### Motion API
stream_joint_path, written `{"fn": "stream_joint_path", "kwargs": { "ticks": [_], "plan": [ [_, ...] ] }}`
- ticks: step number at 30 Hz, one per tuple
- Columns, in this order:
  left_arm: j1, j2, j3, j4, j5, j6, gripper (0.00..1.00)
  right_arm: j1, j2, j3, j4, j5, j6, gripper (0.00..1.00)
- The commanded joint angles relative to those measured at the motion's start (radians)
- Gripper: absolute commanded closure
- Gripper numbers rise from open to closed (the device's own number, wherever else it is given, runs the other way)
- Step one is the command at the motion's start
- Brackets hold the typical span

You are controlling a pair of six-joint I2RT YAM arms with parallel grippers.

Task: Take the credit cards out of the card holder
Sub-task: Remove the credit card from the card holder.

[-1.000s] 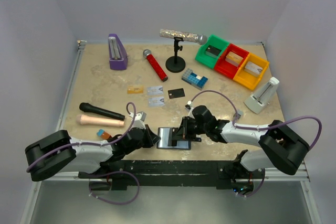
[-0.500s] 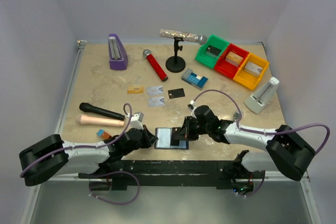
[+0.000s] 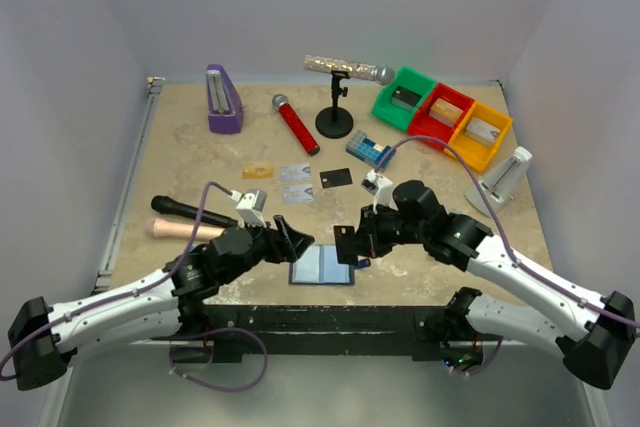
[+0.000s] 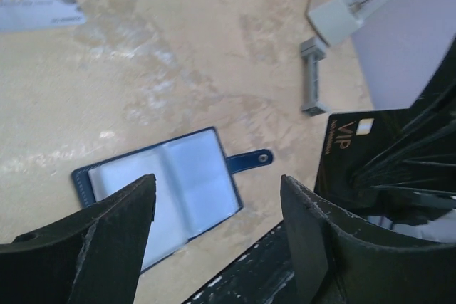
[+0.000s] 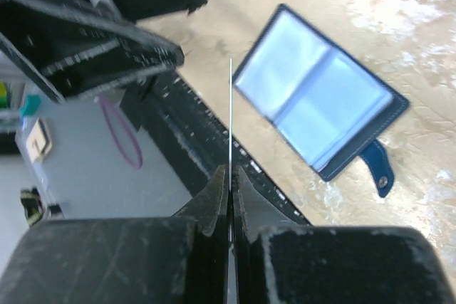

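- The right gripper (image 5: 229, 176) is pinching a black card (image 4: 349, 154), just right of the card holder (image 3: 322, 266).
- The left gripper (image 3: 290, 235) is hovering empty, jaws apart, at the holder's left.
- The holder is lying open near the table's front edge, and the other credit cards (image 3: 296, 171) are lying farther back.

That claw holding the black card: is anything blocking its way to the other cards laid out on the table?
Nothing visible does. The right claw grips the black card near the open card holder. Only bare table lies between it and the laid-out cards.
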State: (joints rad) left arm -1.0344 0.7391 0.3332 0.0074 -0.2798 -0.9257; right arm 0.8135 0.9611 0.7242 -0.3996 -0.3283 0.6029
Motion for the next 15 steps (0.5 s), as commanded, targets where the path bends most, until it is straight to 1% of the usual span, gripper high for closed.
{"fn": "stream_joint_path", "kwargs": {
  "ticks": [1, 2, 6, 9, 12, 15],
  "plan": [
    [0.022, -0.114, 0.075, -0.031, 0.091, 0.160, 0.25, 0.021, -0.059, 0.070, -0.194, -0.185, -0.205, 1.00],
    [0.031, -0.136, 0.078, 0.015, 0.150, 0.192, 0.25, 0.030, -0.062, 0.084, -0.215, -0.227, -0.236, 1.00],
    [0.039, -0.227, 0.107, 0.061, 0.393, 0.292, 0.25, 0.075, -0.067, 0.147, -0.321, -0.359, -0.324, 1.00],
    [0.039, -0.268, 0.118, 0.111, 0.568, 0.329, 0.25, 0.105, -0.076, 0.176, -0.355, -0.431, -0.368, 1.00],
    [0.039, -0.236, 0.158, 0.094, 0.698, 0.353, 0.25, 0.136, -0.064, 0.213, -0.390, -0.459, -0.396, 1.00],
    [0.039, -0.156, 0.194, 0.109, 0.819, 0.364, 0.31, 0.162, -0.038, 0.244, -0.403, -0.443, -0.402, 1.00]
  ]
}}
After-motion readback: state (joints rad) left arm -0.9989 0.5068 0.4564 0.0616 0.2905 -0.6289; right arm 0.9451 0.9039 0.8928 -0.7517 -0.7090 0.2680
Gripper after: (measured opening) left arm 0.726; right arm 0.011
